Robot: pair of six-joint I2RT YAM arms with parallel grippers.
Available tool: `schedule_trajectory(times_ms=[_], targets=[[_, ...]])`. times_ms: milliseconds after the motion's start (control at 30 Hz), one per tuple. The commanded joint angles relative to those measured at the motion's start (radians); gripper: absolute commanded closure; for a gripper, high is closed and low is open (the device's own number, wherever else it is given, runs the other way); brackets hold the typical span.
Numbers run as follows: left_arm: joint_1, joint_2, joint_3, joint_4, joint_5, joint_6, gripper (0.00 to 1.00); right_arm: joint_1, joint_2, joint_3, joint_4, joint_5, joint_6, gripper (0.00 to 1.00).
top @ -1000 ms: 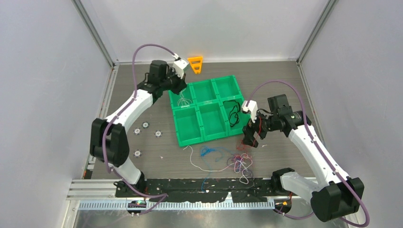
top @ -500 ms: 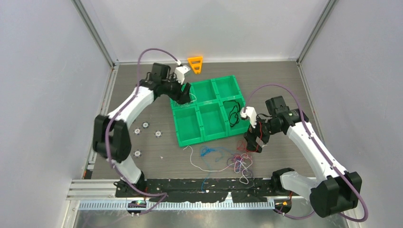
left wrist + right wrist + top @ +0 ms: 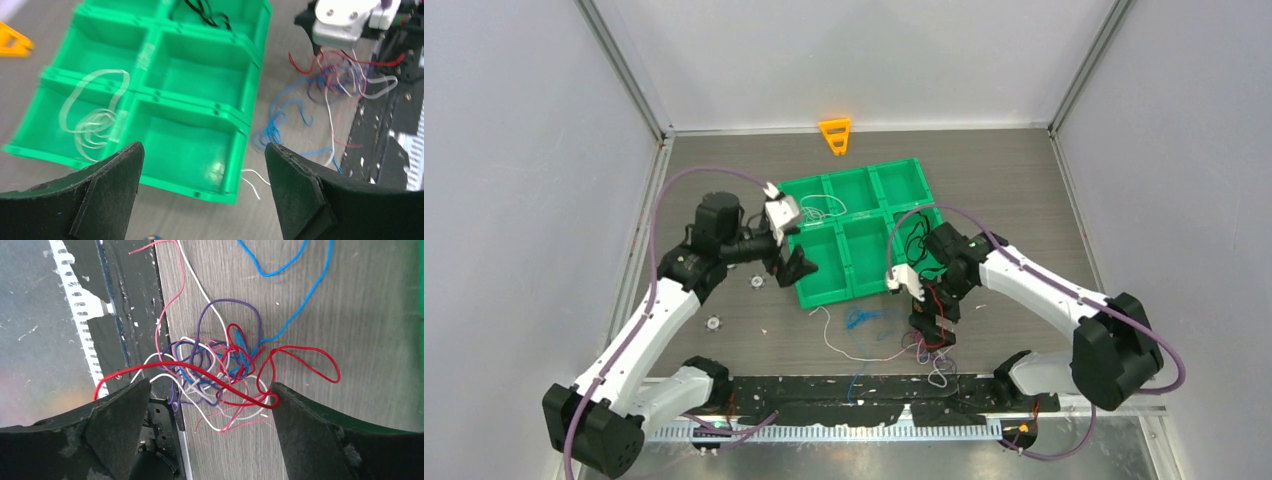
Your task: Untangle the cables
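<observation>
The tangled cables [image 3: 215, 370] (red, purple, white, blue) lie near the tabletop's near edge, just off the green tray [image 3: 849, 293]; the right gripper [image 3: 210, 385] hangs over them, jaws spread, empty. The left gripper [image 3: 202, 147], likewise spread and empty, hovers above the tray; a white cable [image 3: 90, 125] lies in its far-left compartment.

White-shelled left arm [image 3: 639, 335] and right arm [image 3: 1036, 285], black joints [image 3: 1114, 350], looping purple hoses [image 3: 704, 169], black wedge-shaped fingers [image 3: 105, 195]
</observation>
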Motion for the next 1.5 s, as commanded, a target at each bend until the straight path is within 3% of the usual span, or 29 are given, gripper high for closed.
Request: schedule_trajectory(times_ms=[0, 67, 133, 200, 267, 333, 433, 567, 700, 1133, 1367, 1467], targets=[[-0.081, -0.086, -0.109, 0.017, -0.037, 0.088, 0.09, 0.035, 0.067, -0.029, 0.110, 0.048, -0.006, 0.10], [-0.104, -0.082, -0.137, 0.051, -0.122, 0.089, 0.16, 0.032, 0.104, -0.026, 0.121, 0.071, -0.014, 0.47], [-0.095, -0.029, -0.104, 0.090, -0.214, 0.048, 0.26, 0.017, 0.090, -0.025, 0.122, 0.071, -0.016, 0.69], [-0.062, 0.090, 0.002, 0.046, -0.247, 0.054, 0.29, 0.001, 0.041, -0.028, 0.122, 0.049, -0.014, 0.83], [-0.044, 0.253, 0.181, -0.085, -0.286, 0.140, 0.33, -0.005, -0.007, -0.031, 0.123, 0.036, -0.005, 0.90], [-0.014, 0.431, 0.427, -0.284, -0.288, 0.280, 0.41, -0.006, -0.038, -0.029, 0.122, 0.039, 0.011, 0.94], [0.059, 0.648, 0.704, -0.430, -0.218, 0.415, 0.42, -0.010, -0.054, -0.021, 0.110, 0.041, 0.025, 0.94], [0.079, 0.834, 0.895, -0.522, -0.168, 0.642, 0.50, -0.023, -0.051, -0.015, 0.099, 0.042, 0.035, 0.95], [0.076, 0.899, 0.925, -0.541, -0.062, 0.764, 0.49, -0.044, -0.037, -0.004, 0.087, 0.050, 0.030, 0.95], [0.045, 1.098, 0.988, -0.494, -0.152, 0.878, 0.44, -0.078, 0.006, 0.015, 0.053, 0.047, 0.012, 0.94], [0.036, 1.159, 1.016, -0.491, -0.178, 0.882, 0.55, -0.094, 0.025, 0.027, 0.046, 0.048, 0.006, 0.94], [0.029, 1.176, 1.019, -0.500, -0.202, 0.892, 0.69, -0.099, 0.039, 0.033, 0.043, 0.045, 0.005, 0.94]])
